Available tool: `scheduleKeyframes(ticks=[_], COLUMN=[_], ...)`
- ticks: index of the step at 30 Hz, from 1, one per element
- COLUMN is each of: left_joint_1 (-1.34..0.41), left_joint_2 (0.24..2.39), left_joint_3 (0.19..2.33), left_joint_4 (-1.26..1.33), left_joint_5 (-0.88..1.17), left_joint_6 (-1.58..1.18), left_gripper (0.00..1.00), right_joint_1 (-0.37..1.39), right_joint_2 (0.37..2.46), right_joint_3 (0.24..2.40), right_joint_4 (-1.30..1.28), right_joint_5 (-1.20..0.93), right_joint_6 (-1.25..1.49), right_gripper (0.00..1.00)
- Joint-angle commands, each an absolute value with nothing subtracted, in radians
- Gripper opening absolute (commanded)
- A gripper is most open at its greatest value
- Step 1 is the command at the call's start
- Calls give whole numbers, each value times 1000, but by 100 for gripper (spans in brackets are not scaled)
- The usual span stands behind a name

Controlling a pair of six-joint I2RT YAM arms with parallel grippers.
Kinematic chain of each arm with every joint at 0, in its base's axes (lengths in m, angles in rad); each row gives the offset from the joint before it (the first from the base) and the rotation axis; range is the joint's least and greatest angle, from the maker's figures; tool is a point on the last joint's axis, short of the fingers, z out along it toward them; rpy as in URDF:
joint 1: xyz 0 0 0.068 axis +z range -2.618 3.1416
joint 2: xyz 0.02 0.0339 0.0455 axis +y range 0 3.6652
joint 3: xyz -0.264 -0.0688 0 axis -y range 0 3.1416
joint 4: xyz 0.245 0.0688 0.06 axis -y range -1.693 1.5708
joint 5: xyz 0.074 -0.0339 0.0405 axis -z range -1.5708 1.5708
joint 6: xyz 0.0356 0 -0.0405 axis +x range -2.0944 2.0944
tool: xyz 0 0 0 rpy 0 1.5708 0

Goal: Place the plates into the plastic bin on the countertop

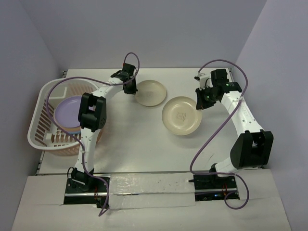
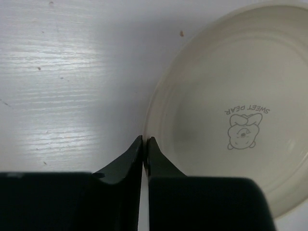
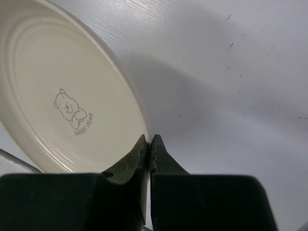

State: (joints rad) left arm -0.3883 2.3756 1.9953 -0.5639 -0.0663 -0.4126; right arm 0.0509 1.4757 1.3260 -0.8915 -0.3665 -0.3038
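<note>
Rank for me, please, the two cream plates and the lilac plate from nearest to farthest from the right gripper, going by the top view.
1. The centre-right cream plate, its rim at the right gripper.
2. The rear cream plate, farther back, toward the middle.
3. The lilac plate, inside the plastic bin at far left.

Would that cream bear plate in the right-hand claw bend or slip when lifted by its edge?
Probably stiff: the cream plate seems raised off the countertop by its rim in the right gripper, without sagging. Likely light, being thin and shallow. Its smooth rim might slip.
</note>
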Motion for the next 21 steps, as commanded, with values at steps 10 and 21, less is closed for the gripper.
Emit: scheduleKeyframes(ticks=[10, 21], left_joint_1=[-387, -69], left_joint_2=[2064, 1635], left_joint_3=[2052, 1911], left_joint_4=[-549, -733], left_joint_5=[77, 112], left_joint_6=[-343, -234], left_gripper=[0, 0], right_joint_1=[-39, -78], right_joint_2=[1421, 1401], right_joint_3=[1393, 1372], right_joint_4=[-882, -809], right_joint_5=[-491, -642], right_joint_6=[-242, -159], right_gripper=[0, 0])
